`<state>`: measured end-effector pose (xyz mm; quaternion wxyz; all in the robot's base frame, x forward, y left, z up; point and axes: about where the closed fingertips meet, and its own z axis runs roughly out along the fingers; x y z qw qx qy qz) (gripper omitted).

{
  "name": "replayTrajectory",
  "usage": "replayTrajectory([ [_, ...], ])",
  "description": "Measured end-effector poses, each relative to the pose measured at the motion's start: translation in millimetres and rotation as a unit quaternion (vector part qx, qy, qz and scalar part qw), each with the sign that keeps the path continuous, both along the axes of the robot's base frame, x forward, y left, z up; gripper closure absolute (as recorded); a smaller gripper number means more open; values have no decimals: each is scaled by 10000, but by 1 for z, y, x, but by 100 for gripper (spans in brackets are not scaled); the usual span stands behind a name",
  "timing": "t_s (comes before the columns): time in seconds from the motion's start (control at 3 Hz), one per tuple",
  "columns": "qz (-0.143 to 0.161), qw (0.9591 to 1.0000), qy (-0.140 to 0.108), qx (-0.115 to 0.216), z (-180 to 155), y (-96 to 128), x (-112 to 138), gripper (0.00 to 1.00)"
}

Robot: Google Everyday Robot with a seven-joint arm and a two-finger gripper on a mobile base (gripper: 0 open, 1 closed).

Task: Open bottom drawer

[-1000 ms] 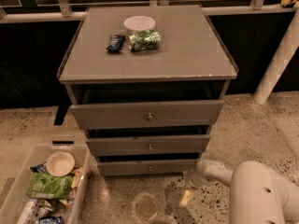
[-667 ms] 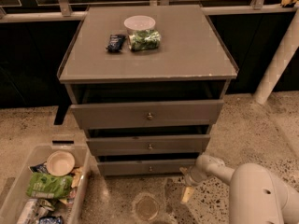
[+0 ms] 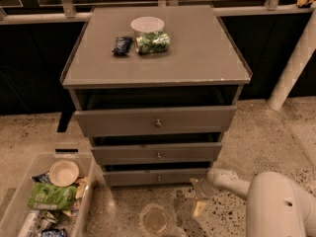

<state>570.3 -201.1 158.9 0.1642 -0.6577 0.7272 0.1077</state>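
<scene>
The bottom drawer [image 3: 133,177] is the lowest and narrowest-looking of three grey drawer fronts in the cabinet, with a small round metal knob [image 3: 159,178] at its centre. It stands slightly out from the frame, like the two above it. My gripper [image 3: 198,201] hangs low near the floor, just right of and in front of the bottom drawer's right end, apart from the knob. My white arm [image 3: 232,181] reaches to it from the lower right.
The middle drawer [image 3: 158,153] and top drawer [image 3: 155,121] sit above. A white bowl [image 3: 147,24], a green bag [image 3: 153,41] and a dark packet [image 3: 121,45] lie on the cabinet top. A clear bin [image 3: 15,201] of snacks stands on the floor at left. A white pillar [image 3: 294,63] stands at right.
My arm's wrist has barely moved. The drawers have not moved.
</scene>
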Motion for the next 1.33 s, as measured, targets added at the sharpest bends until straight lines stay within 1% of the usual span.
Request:
replayTrajectory([
  [0.33,-178,9982,-450,-348,13,-18,-7,0],
  [0.67,-58,9943,-776,-726,1,-33,-26,0],
  [1.0,-404,9888,-1339,-512,-9,-40,-8,0],
  [1.33,-1031,9800,-1700,51,-6,-32,8,0],
])
